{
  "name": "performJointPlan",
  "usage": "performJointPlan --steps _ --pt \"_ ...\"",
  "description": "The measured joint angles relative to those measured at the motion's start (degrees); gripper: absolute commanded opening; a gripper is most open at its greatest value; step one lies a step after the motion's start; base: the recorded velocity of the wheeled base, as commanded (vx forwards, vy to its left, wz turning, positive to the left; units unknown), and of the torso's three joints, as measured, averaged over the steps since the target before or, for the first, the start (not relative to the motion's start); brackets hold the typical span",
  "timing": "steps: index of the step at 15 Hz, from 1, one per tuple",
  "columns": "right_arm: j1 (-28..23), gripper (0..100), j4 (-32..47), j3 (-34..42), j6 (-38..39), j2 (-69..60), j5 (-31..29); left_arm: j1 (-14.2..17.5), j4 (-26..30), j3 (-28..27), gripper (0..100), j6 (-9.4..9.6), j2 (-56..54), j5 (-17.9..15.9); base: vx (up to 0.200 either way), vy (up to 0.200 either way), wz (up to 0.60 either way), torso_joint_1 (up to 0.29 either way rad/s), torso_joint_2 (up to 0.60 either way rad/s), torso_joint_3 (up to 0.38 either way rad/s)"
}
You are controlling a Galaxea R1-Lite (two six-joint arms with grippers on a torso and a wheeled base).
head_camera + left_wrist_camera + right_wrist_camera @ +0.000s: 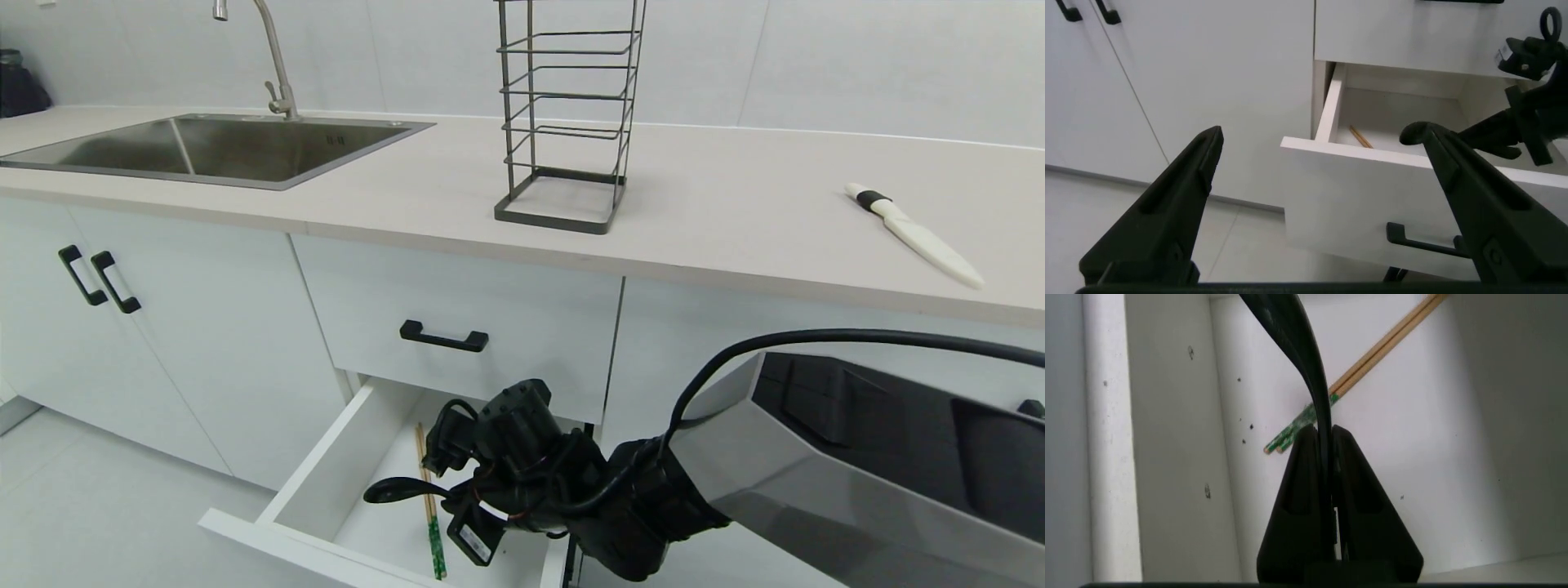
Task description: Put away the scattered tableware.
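Observation:
A black spoon [397, 490] [1293, 345] [1418, 133] hangs over the open white drawer [314, 474] [1372, 192], below the counter. My right gripper [457, 500] [1324, 445] is shut on its handle, bowl end pointing away from the arm. Wooden chopsticks with green ends [431, 514] [1372, 359] [1360, 136] lie on the drawer floor beneath the spoon. A white knife with a black band [914, 233] lies on the counter at the right. My left gripper [1323, 137] stands open in front of the drawer, low down, holding nothing.
A dark wire rack [563, 122] stands in the middle of the counter. A steel sink [212, 147] with a faucet [273, 57] is at the left. A shut drawer with a black handle [443, 336] sits above the open one; cabinet doors are left.

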State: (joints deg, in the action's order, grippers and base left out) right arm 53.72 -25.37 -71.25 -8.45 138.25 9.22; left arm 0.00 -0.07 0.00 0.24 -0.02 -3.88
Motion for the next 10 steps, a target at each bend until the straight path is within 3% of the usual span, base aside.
performJointPlan --steps 10 --pt "-0.1 0 0.1 -4.9 0.4 6.5 -4.0 0.0 0.0 0.0 100 0.02 0.0 0.0 0.0 0.0 0.0 0.0 0.0 0.0"
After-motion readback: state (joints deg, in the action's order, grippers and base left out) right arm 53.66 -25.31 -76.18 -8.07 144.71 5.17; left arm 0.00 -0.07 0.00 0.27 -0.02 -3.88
